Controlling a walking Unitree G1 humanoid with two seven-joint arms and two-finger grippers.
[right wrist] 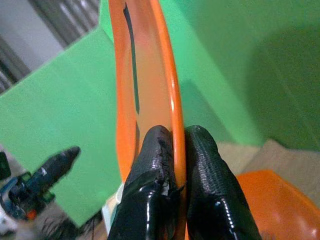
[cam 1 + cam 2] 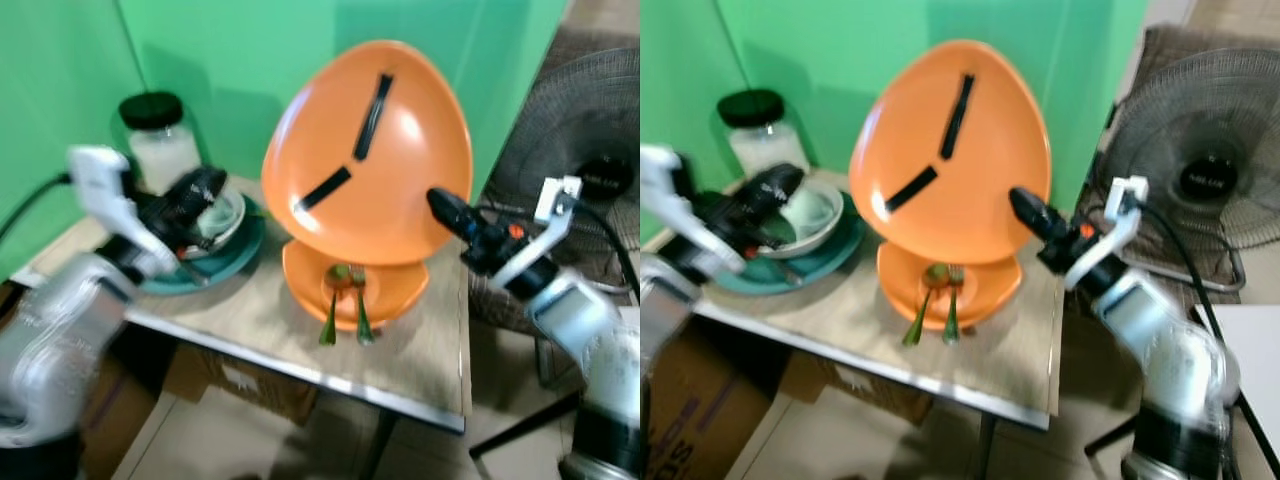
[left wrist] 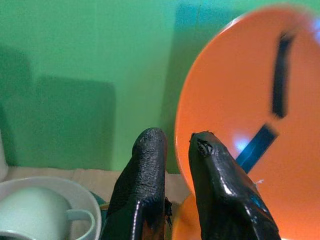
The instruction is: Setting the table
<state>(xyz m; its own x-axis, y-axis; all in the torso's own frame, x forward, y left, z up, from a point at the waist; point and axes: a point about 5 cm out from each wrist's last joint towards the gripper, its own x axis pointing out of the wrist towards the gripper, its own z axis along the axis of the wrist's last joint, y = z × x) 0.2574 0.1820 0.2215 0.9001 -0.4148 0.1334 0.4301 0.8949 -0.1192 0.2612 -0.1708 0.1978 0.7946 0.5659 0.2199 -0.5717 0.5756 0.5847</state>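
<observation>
Pinching an upright orange plate [image 2: 375,160] by its rim, right gripper [image 1: 172,150]; left gripper [image 3: 172,150] nearly together.

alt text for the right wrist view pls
The right gripper pinches the rim of a large orange plate held upright and edge-on before a green wall. The left gripper is at one side, and another orange plate lies on the table.

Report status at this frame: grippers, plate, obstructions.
Right gripper shut on orange plate rim, plate upright above second orange plate. Left gripper near-closed, empty, over cup. Spoon and fork lie on lower plate.
</observation>
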